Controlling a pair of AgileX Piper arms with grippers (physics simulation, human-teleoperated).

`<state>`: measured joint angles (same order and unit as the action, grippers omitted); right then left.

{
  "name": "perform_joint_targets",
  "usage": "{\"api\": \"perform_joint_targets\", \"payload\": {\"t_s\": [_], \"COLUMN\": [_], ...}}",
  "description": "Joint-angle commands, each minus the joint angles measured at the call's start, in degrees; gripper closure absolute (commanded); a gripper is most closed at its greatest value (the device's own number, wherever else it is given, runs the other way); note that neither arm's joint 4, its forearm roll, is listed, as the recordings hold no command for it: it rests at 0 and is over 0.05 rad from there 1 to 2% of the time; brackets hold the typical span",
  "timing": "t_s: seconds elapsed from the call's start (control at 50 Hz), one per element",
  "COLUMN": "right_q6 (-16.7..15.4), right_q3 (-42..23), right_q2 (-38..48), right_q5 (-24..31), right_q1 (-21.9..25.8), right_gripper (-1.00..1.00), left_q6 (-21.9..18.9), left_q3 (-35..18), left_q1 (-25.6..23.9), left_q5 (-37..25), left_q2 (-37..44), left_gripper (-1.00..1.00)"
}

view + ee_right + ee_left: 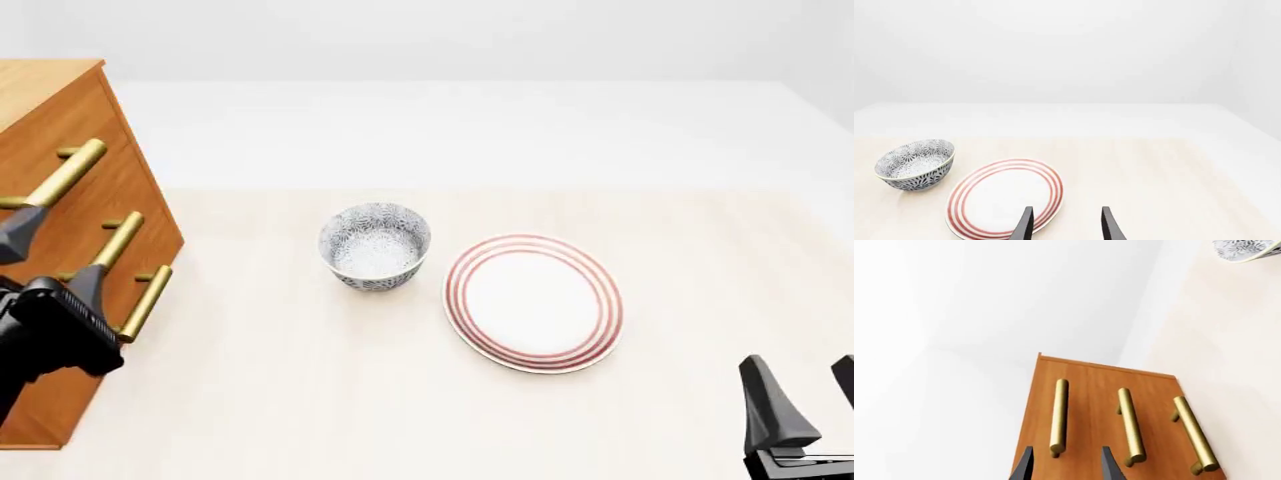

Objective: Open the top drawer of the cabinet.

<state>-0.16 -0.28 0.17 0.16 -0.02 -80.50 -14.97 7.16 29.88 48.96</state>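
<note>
The cabinet (54,110) stands at the table's left edge, an orange-brown wooden chest with three brass bar handles. It also shows in the left wrist view (1087,390). The top drawer (120,150) looks shut; its handle (60,175) is the uppermost bar. My left gripper (56,262) is open, close in front of the cabinet's face. In the left wrist view my left gripper (1067,467) has the near end of the top handle (1059,415) between the lines of its fingers, not touching it. My right gripper (807,400) is open and empty at the front right.
A patterned blue-and-white bowl (375,245) stands mid-table, with a red-rimmed white plate (534,302) just right of it. In the right wrist view the plate (1004,197) lies just ahead of my right gripper (1067,227), with the bowl (915,165) beside it. The two lower handles (118,240) (144,300) sit under the top one.
</note>
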Motion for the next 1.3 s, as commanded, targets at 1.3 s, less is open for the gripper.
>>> {"api": "perform_joint_targets", "payload": {"t_s": [1.3], "right_q6": [0.0], "right_q3": [0.0], "right_q2": [0.0], "right_q5": [0.0], "right_q1": [0.0], "right_gripper": [-1.00], "left_q6": [-2.2], "left_q3": [-9.4], "left_q1": [9.5], "left_q5": [14.5], "left_q2": [21.7], "left_gripper": [-1.00]}}
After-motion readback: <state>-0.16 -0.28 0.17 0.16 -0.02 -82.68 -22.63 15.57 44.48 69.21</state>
